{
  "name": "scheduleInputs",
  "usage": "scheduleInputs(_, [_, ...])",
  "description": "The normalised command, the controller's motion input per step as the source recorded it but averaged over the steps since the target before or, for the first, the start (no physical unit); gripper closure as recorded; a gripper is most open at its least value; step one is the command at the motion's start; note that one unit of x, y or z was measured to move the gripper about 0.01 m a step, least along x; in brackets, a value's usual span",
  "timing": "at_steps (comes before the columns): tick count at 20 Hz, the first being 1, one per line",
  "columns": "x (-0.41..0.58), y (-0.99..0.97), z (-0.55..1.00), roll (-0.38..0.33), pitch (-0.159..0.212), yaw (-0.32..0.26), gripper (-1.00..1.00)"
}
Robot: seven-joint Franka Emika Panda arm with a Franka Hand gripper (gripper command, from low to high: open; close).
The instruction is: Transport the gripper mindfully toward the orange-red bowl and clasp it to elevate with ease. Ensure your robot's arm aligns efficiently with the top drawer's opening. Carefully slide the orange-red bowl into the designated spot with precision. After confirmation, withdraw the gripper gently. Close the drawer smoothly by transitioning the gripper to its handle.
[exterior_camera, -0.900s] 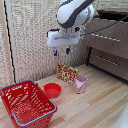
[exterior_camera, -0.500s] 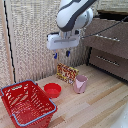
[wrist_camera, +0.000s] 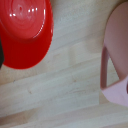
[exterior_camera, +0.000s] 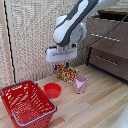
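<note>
While the robot's arm (exterior_camera: 75,22) reaches in from the exterior view's upper right, the gripper (exterior_camera: 61,65) hangs above and to one side of the orange-red bowl (exterior_camera: 52,90), not touching it (whether its fingers are apart or together I cannot tell). That bowl sits on the wooden floor (exterior_camera: 95,107) between the red basket (exterior_camera: 27,102) and the pink cup (exterior_camera: 80,84).

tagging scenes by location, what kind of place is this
Probably a mock home or kitchen corner: a wooden floor, drawer fronts with a silver bar handle, a red shopping basket and a pink cup.
</note>
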Motion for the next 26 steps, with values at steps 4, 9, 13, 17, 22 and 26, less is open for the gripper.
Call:
scheduleInputs(4, [-0.037,0.22,-0.45,-0.078,0.020,0.004,-1.00])
scheduleInputs(9, [-0.157,0.24,-0.45,-0.086,0.000,0.041,-1.00])
scheduleInputs(13, [-0.102,0.20,-0.50,-0.100,0.000,0.093,-1.00])
scheduleInputs(17, [0.010,0.17,-0.49,-0.134,-0.041,0.125,-1.00])
scheduleInputs(22, [0.070,0.10,-0.37,-0.101,-0.094,0.129,-1.00])
scheduleInputs(26, [0.004,0.08,-0.13,-0.046,-0.019,0.084,1.00])
